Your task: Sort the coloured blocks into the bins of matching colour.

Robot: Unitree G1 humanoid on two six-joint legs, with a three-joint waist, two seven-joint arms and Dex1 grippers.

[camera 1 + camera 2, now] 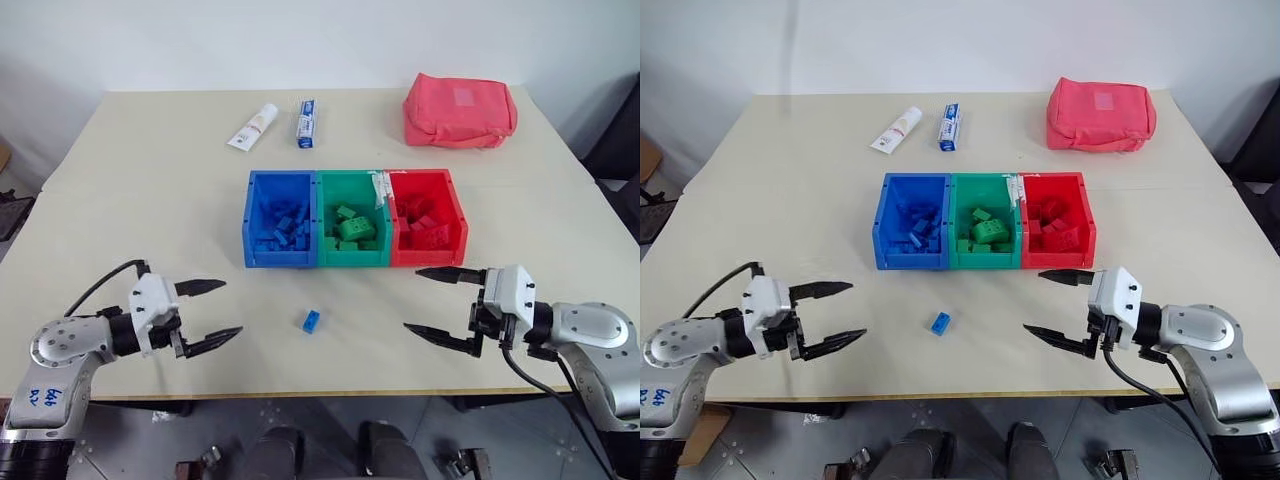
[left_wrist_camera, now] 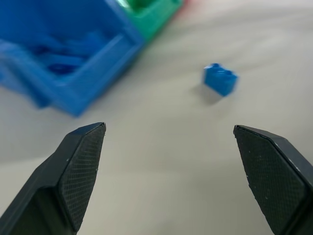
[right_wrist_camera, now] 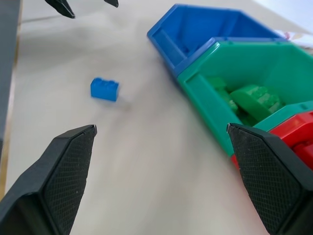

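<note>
One small blue block (image 1: 311,320) lies alone on the table in front of the bins, between my two grippers. The joined bins stand in a row: blue bin (image 1: 278,262), green bin (image 1: 352,258), red bin (image 1: 430,258). Each holds several blocks of its own colour. My left gripper (image 1: 231,308) hovers open to the left of the block, pointing toward it, with nothing between its fingers. The right gripper (image 1: 412,300) is open and empty too, to the right of the block, just in front of the red bin. The wrist views show the block (image 2: 220,79) (image 3: 104,89) ahead of the fingers.
A pink-red fabric pouch (image 1: 460,110) lies at the back right of the table. A white tube (image 1: 254,127) and a blue-and-white box (image 1: 307,123) lie behind the bins. The table's front edge (image 1: 320,392) runs just below both grippers.
</note>
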